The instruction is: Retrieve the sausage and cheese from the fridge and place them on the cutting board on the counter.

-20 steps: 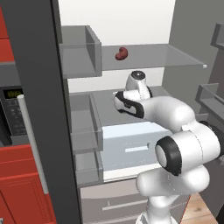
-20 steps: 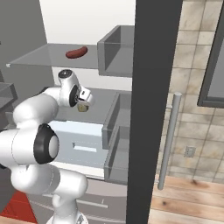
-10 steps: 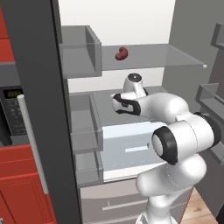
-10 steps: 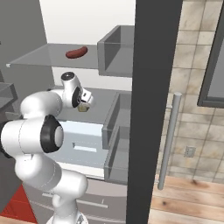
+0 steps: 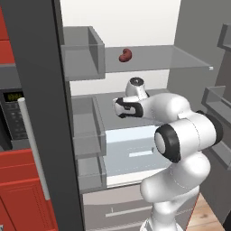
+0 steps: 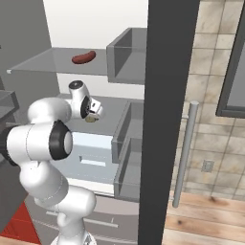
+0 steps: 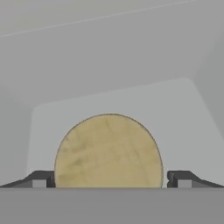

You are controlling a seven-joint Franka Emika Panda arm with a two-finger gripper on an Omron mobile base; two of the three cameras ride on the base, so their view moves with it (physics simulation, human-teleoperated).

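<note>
The round tan cheese [image 7: 108, 151] lies on the middle shelf of the open fridge [image 5: 180, 57]; in the right base view the cheese [image 6: 90, 119] peeks out just under the hand. My gripper [image 7: 109, 180] is open, and its dark fingertips [image 7: 41, 179] stand on either side of the cheese, close to its edges. From the left, the gripper [image 5: 119, 108] is seen reaching in over that shelf. The reddish-brown sausage [image 5: 125, 55] rests on the glass shelf above; it is also in the right base view, sausage [image 6: 83, 57]. The cutting board and counter are out of view.
The dark edge of the left fridge door [image 5: 43, 113] with its bins [image 5: 88, 126] stands close to the arm's left. A pale crisper drawer [image 5: 131, 153] sits below the shelf. A microwave [image 5: 11, 117] and red cabinets [image 5: 22, 189] lie further left. The right door's handle [image 6: 184, 153] hangs at right.
The hand has edged a little deeper over the middle shelf toward the cheese, and the elbow has swung up. The jaws have stayed open.
</note>
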